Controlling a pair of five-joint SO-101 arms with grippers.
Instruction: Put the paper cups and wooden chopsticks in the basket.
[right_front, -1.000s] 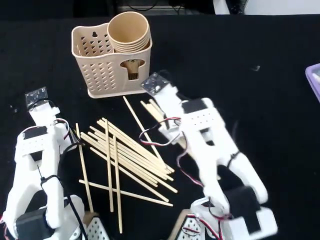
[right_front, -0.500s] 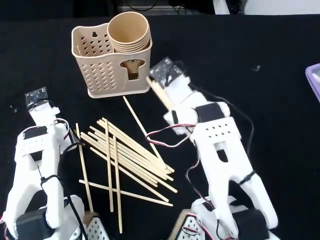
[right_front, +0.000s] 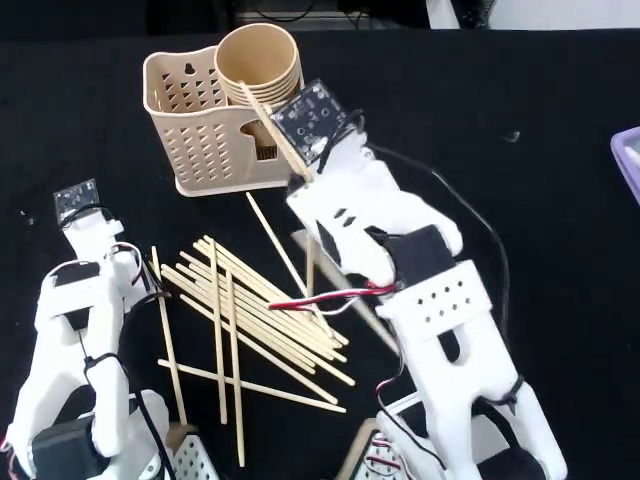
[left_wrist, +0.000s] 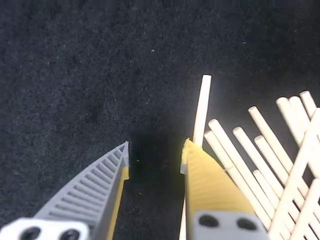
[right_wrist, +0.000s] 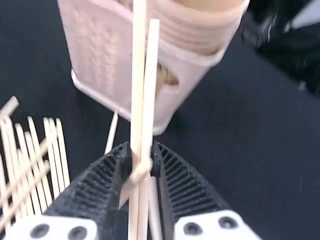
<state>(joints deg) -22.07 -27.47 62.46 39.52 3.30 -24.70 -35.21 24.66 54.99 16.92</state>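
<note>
Clamping two chopsticks (right_wrist: 139, 75), the right claw (right_wrist: 141, 150) holds them slanted over the basket (right_front: 195, 140) beside its stacked cups (right_front: 258, 60), while the left claw (left_wrist: 155, 145) gapes empty over the tabletop (right_front: 520, 220) beside loose sticks (right_front: 250, 310).

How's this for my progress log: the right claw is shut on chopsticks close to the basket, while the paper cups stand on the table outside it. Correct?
Not quite. The paper cups sit stacked inside the basket, not on the table, as the high view shows. The rest holds: the right claw is shut on chopsticks close to the basket.
</note>
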